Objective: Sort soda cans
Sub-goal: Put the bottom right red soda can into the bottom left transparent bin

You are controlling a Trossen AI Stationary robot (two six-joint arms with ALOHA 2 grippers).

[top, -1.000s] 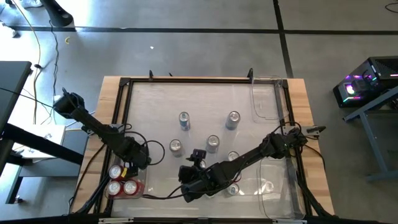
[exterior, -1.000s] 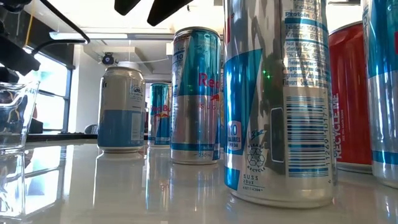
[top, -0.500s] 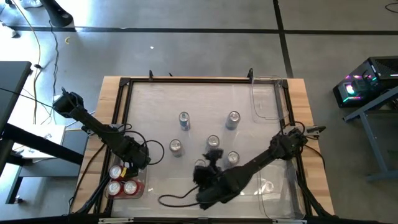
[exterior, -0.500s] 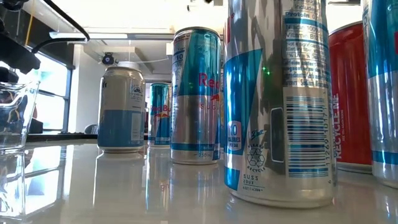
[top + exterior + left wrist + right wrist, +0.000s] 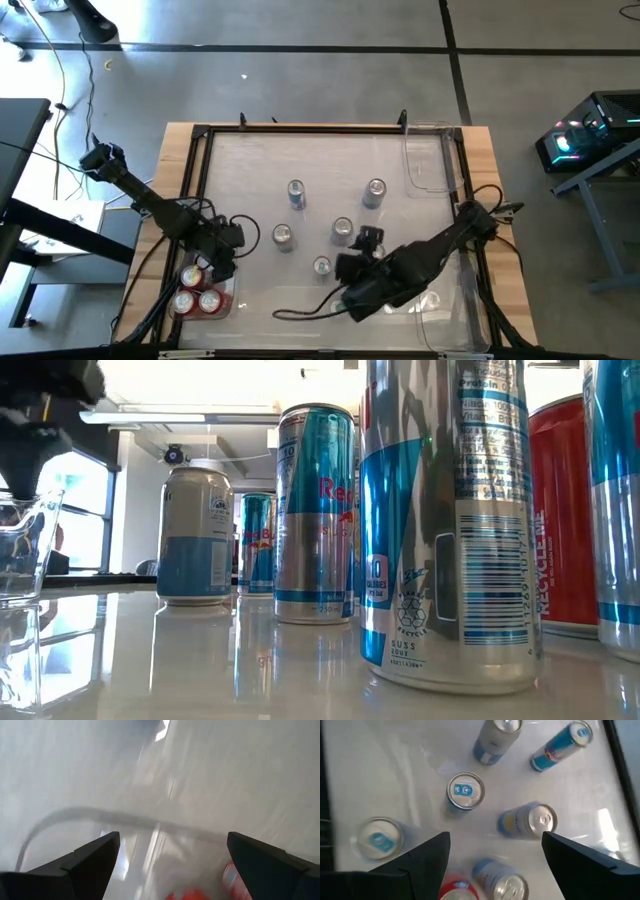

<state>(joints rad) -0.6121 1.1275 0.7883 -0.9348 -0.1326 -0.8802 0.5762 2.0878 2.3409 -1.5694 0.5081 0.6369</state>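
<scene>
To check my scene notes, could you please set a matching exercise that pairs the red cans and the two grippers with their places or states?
Things:
1. red cans
2. left gripper
3. right gripper

Places or states:
A. open, above the loose cans mid-table
B. open, over the rim of the left clear bin
C. standing inside the left clear bin

Pairs: 1-C, 2-B, 3-A

Silver-blue soda cans (image 5: 450,520), red cans (image 5: 565,520), dark pincers.
</scene>
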